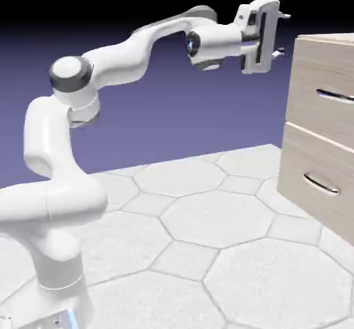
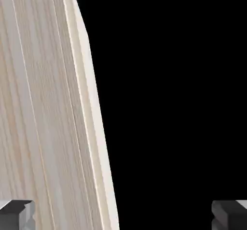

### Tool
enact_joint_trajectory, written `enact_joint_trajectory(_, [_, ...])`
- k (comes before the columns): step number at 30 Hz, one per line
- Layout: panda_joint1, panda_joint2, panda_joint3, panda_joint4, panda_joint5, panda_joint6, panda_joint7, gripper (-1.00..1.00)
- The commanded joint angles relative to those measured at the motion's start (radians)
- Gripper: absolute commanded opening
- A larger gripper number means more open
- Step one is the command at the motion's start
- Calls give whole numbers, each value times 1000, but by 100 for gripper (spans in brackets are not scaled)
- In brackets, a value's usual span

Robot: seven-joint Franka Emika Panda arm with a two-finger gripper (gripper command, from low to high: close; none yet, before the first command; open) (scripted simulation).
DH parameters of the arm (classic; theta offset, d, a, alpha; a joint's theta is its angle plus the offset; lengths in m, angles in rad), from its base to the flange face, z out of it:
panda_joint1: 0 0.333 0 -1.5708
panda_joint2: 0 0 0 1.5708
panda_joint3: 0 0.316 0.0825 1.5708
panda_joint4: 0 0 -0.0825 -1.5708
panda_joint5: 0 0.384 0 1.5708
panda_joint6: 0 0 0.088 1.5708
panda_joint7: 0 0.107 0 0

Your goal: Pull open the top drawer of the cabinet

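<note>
Gripper [image 1: 281, 34] spread wide, empty, level with the cabinet [image 1: 311, 72] top edge, just beside it. Top drawer [image 1: 325, 99] handle [image 1: 337, 96] sits lower and to the right (long axis horizontal across the front). Judgement: needs to drop down, then reach in.

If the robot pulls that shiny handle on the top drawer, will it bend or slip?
Probably not bend: the handle looks like a stiff metal bar. It looks smooth and slim, so the open pincer might slip. The top drawer should slide straight out, not tip.
</note>
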Motion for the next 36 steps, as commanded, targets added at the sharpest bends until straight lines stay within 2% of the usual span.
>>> enact_joint_trajectory(1, [-29, -6, 24, 21, 37, -1, -44, 100])
enact_joint_trajectory(15, [-416, -92, 343, 300, 516, -17, -615, 100])
enact_joint_trajectory(28, [-662, -277, 363, 688, 178, 85, -130, 100])
enact_joint_trajectory(29, [-662, -277, 363, 688, 178, 85, -130, -100])
enact_joint_trajectory(36, [-517, -248, 271, 471, 357, 3, -281, -100])
